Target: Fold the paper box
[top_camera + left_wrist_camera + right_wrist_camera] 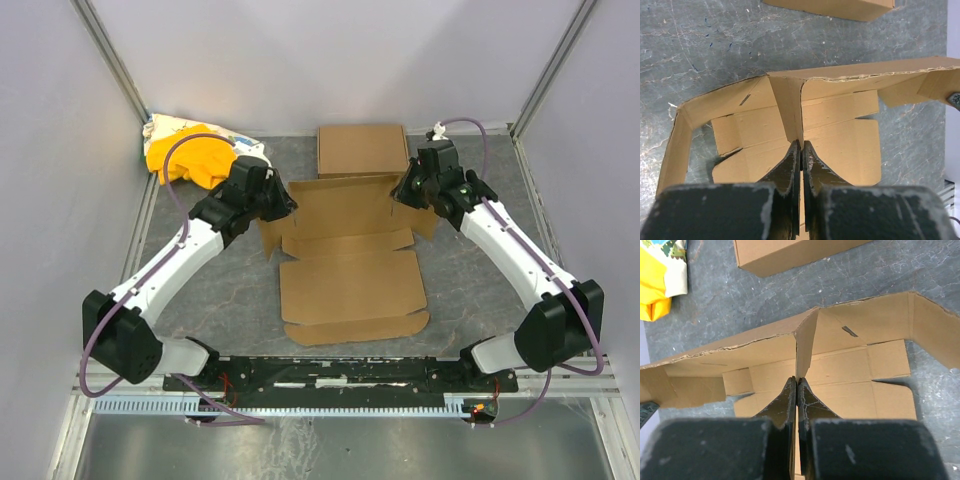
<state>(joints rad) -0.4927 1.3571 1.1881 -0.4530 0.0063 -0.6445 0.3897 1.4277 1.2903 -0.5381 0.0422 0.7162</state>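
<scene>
Cloth bundle (190, 158), yellow, lies at the rear left of the bench (225, 290), crossed by a cable of the left arm. Left tool (801, 146) is clamped on an upright corner flap (789, 107) of the paper box (350, 285), which sits mid-bench with its front panel flat. A second cardboard box (362, 150) lies just behind. Right tool (796, 382) is clamped on the opposite flap (806, 347). From above, the wrists hide both fingertips and the rear corners.
</scene>
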